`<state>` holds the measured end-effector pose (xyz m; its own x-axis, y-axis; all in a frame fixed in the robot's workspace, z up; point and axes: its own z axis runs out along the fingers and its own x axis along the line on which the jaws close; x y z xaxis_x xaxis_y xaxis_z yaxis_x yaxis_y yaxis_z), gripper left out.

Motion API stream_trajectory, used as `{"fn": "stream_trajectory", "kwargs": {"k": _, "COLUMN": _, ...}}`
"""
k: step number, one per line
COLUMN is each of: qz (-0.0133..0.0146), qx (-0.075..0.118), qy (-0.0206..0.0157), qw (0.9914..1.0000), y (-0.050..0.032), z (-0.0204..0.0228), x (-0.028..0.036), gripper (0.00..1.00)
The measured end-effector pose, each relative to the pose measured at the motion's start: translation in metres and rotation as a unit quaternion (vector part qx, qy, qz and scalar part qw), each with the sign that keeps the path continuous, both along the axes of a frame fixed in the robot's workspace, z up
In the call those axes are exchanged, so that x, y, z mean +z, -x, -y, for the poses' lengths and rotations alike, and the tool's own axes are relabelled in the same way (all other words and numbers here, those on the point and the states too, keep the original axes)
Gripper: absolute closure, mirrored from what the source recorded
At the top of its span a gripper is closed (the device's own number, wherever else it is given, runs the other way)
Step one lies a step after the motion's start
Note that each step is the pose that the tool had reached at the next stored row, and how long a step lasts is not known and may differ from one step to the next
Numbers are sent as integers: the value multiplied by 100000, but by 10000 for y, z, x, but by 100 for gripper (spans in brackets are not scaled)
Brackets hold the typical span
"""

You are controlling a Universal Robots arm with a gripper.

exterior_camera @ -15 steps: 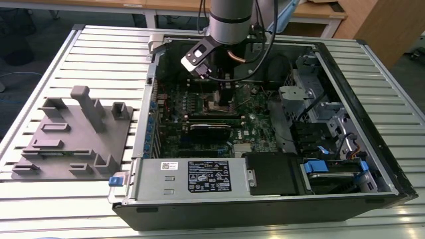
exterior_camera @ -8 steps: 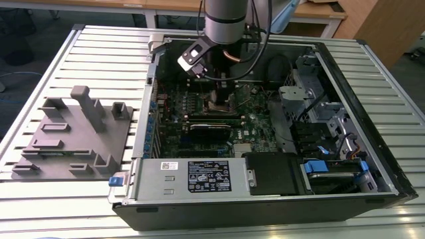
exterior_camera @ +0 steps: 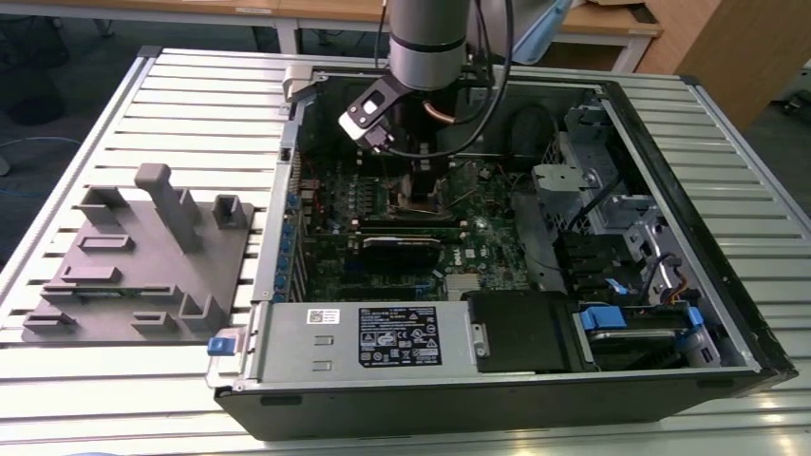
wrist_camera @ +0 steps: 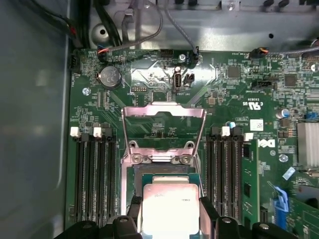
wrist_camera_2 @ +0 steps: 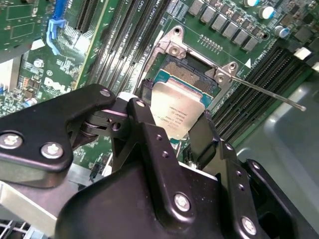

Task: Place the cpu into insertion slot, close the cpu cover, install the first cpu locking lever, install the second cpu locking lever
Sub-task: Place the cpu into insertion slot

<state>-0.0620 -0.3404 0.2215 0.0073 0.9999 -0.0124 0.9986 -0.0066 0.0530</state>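
1. Over the insertion slot (wrist_camera_2: 188,69), the gripper (wrist_camera_2: 174,119) is clamped on the cpu (wrist_camera_2: 180,105) by two edges, chip right over the contacts.
2. The cpu cover (wrist_camera: 163,124) is flipped up, open.
3. Placing step, I'd say; it needs the chip square and level.

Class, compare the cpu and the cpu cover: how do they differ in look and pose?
The cpu is a solid silver-grey square; the cpu cover is a thin frame with a cut-out middle. The cpu sits in the gripper over the insertion slot; the cpu cover stands swung open, untouched. Both are square and metallic.
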Motion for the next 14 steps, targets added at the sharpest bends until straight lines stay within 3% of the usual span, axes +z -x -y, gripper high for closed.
{"fn": "stream_trajectory", "kwargs": {"k": 6, "qz": 2, "qx": -14, "qy": 3, "qw": 100000, "y": 0, "z": -1, "x": -93, "gripper": 46}}
{"fn": "stream_trajectory", "kwargs": {"k": 14, "qz": -2, "qx": -12, "qy": 5, "qw": 100000, "y": 1, "z": -44, "x": -136, "gripper": 46}}
